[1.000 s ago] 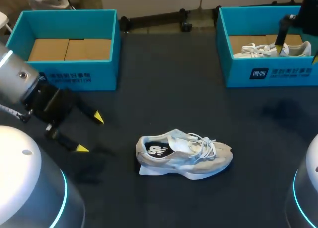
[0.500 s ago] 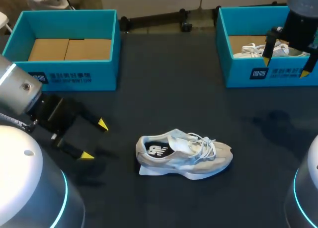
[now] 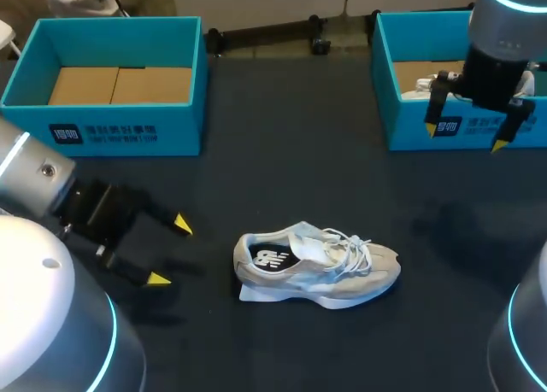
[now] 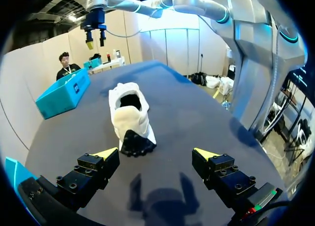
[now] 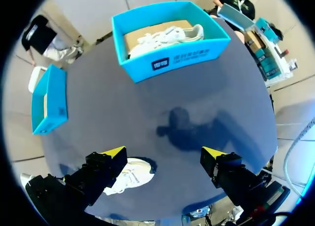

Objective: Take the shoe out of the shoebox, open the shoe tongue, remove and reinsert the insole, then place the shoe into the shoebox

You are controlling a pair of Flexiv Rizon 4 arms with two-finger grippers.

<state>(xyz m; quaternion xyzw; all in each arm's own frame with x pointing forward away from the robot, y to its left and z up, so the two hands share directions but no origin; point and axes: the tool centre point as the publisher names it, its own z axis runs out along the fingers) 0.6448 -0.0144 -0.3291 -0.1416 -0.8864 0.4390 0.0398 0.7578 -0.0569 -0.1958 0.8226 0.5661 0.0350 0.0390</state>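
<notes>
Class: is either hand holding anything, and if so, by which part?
Nothing is held: left hand and right hand are both open, the grey-white lace-up sneaker lying untouched.

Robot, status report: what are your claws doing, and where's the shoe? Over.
Left gripper open, empty, aimed at shoe, heel end. Right gripper open, empty, high above table near right box. Shoe lies on table; nothing blocking its heel.

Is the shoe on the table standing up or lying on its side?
Standing up. The shoe rests on its sole on the table, with its opening facing up.
</notes>
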